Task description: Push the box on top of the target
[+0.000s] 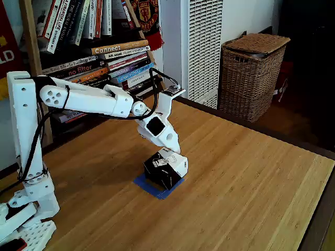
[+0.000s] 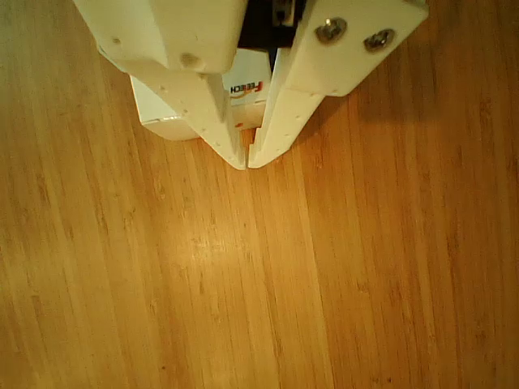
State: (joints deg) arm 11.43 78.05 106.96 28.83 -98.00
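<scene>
Where blue tape target peeks out, black-sided, white-topped box beside closed, empty tool.

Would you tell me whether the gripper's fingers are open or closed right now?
Closed: in the other view the gripper's two white fingers meet at their tips, nothing between them, beside the box.

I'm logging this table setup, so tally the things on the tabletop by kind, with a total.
Robot arm with gripper: 1
Box: 1
Blue tape target: 1
Total: 3
</scene>
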